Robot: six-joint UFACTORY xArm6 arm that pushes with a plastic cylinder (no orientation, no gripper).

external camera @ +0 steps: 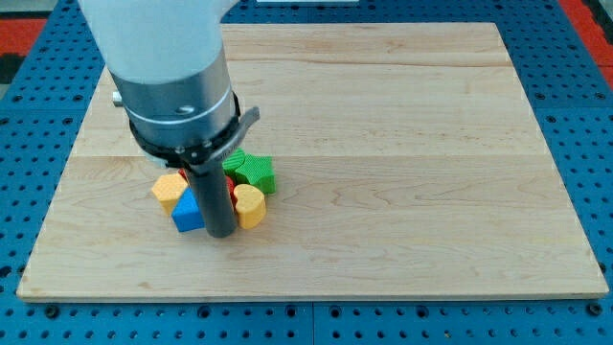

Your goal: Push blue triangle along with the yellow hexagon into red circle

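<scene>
Camera view: blocks are clustered on the wooden worktop (402, 144), left of centre. Leftmost, the yellow hexagon (169, 190) is seen touching the blue triangle (188, 213). My tip (221, 233) is planted just right of the blue triangle, between it and a yellow block (249, 205). A green star (253, 170) is set above. Red (233, 191) is glimpsed behind the rod, shape unclear. End effector: a plain rod, nothing to open or close.

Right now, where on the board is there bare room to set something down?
The whole right half of the wooden board is bare, and so is the top strip. It is crowded at lower left, around my tip: blue triangle, yellow hexagon, green star.
</scene>
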